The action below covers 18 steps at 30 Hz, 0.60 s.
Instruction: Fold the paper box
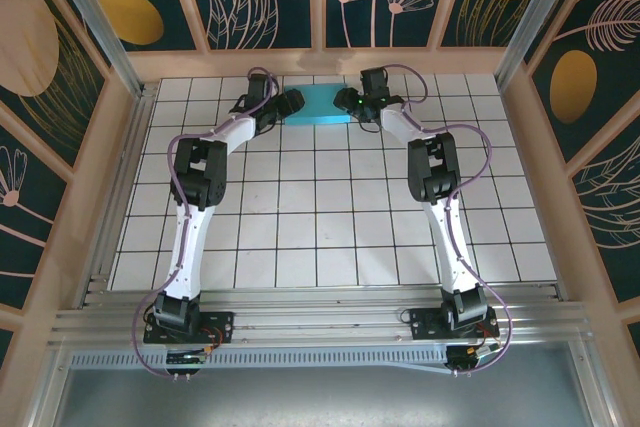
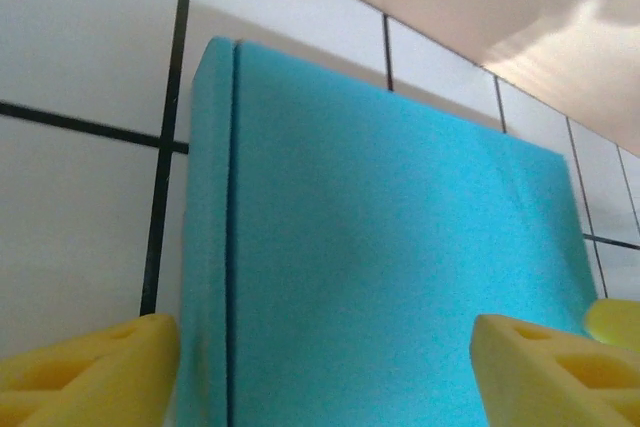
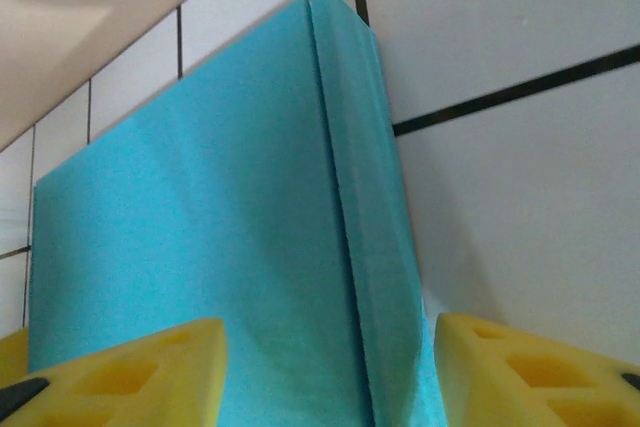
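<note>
Folded teal box lying flat at far middle of table, long axis left to right. Left gripper at its left end, right gripper at its right, equally near, both spread wide, gripping nothing.

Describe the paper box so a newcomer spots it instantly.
Start at the white gridded table and go to its far edge, by the wooden back wall. Between the left gripper and the right gripper lies the paper box, a flat rectangle. It is the only teal thing on the table.
</note>
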Motion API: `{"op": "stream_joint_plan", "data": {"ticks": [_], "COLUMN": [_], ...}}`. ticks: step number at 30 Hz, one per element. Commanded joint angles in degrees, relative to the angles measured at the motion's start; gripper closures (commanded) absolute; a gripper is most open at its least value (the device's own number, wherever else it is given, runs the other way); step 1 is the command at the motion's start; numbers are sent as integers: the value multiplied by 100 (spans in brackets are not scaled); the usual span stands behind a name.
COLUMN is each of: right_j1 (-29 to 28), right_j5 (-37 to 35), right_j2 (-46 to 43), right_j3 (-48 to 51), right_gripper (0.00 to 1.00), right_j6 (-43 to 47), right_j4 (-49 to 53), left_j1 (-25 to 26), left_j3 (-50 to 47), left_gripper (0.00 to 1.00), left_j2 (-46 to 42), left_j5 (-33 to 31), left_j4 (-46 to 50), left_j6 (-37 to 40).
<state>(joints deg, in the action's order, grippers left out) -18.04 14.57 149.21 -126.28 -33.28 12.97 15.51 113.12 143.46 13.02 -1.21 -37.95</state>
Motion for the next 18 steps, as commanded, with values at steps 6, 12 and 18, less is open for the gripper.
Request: {"op": "stream_joint_plan", "data": {"ticks": [6, 12, 18], "right_j1": [75, 124, 252], "right_j5": [-440, -828, -1279], "right_j2": [-1879, -3703, -6056], "right_j3": [774, 2435, 5186], "right_gripper": [38, 32, 16], "right_j6": [660, 1288, 1719], "right_j4": [124, -482, -2090], "left_j1": [-71, -66, -73], "left_j3": [-1094, -3023, -4860], "left_gripper": [11, 3, 1], "left_j2": [-1833, -3744, -5538], "left_j5": [-247, -471, -525], "left_j4": [-292, -1076, -1612], "left_j6": [397, 500, 868]}}
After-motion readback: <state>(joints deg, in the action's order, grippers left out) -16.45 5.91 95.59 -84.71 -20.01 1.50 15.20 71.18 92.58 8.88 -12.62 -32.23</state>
